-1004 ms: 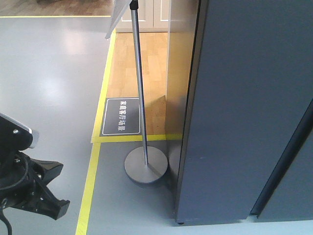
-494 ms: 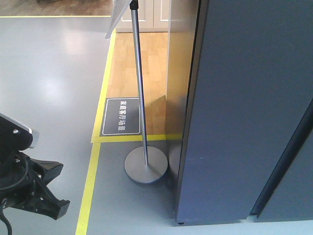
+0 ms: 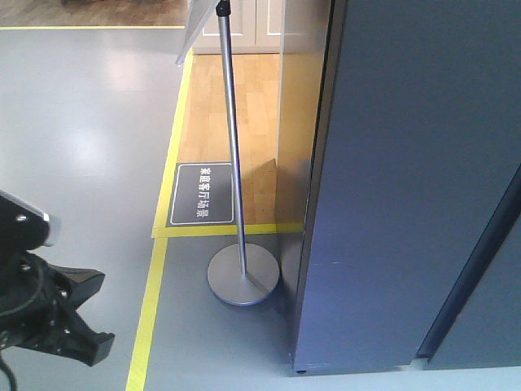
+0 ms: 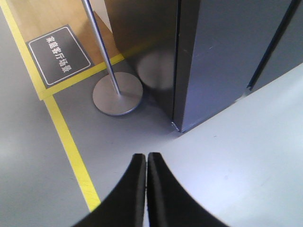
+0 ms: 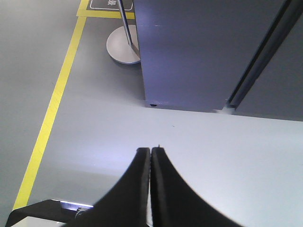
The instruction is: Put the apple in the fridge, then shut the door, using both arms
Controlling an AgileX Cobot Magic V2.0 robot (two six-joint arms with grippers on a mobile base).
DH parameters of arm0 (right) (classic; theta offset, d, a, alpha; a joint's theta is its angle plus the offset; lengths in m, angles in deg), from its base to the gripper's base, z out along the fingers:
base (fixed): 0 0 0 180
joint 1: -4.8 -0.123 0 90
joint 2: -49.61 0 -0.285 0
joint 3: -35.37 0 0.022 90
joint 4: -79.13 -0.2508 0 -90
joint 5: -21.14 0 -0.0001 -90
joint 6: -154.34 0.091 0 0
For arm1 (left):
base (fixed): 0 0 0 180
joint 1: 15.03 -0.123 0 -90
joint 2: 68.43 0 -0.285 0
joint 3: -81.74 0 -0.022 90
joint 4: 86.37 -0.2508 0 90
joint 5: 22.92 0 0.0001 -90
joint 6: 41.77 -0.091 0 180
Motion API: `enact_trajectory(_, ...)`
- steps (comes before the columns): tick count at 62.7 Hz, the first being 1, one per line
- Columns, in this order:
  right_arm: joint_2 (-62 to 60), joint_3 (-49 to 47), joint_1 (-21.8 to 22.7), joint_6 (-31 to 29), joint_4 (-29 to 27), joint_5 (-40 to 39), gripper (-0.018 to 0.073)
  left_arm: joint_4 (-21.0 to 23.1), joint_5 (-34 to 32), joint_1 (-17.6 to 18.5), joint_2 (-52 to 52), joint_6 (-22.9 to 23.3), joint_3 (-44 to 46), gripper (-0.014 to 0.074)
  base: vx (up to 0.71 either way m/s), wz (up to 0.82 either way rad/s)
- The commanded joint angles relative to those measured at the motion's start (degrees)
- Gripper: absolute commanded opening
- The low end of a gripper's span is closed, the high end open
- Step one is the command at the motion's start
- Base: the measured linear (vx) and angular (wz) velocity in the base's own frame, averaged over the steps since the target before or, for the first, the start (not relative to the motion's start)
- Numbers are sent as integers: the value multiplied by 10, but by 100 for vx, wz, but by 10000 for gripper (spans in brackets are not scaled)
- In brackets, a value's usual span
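Progress: door [image 3: 423, 187] looks closed flush against the fridge [image 5: 184, 52]; judging by that, the job seems finished or nearly so.
Apple: nowhere in sight; whether it sits inside the fridge cannot be told.
Left gripper [image 4: 144, 163]: clenched, black fingers pressed together, holding nothing.
Right gripper [image 5: 150, 158]: clenched likewise, empty.
Surfaces: fridge faces matte dark grey, flat; floor [image 3: 81, 147] smooth glossy grey with yellow tape lines [image 3: 146, 318].
Just left of the fridge: sign stand [image 3: 242, 273], slim steel pole on a round disc base.

matt grey fridge [image 3: 407, 187], brushed-metal pole [image 3: 232, 138]
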Motion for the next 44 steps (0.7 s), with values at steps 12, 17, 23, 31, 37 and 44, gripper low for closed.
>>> enact_trajectory(12,8,-14,2,-1,-3,-28,-4,138,-125,-123,126,-100,-66,-6,0,0)
enact_trajectory(17,8,-14,2,-1,-3,-28,-4,166,-171,-172,184,-120,-115,-6,0,0)
enact_trajectory(23,8,-14,2,-1,-3,-28,-4,167,-217,-219,270,-120,-176,-6,0,0)
enact_trajectory(31,8,-14,2,-1,-3,-28,-4,161,-250,-271,373,-120,-243,-6,0,0)
enact_trajectory(37,8,-14,2,-1,-3,-28,-4,161,-252,-311,440,-120,-284,-6,0,0)
enact_trajectory(44,8,-14,2,-1,-3,-28,-4,162,-252,-353,512,-120,-318,-6,0,0)
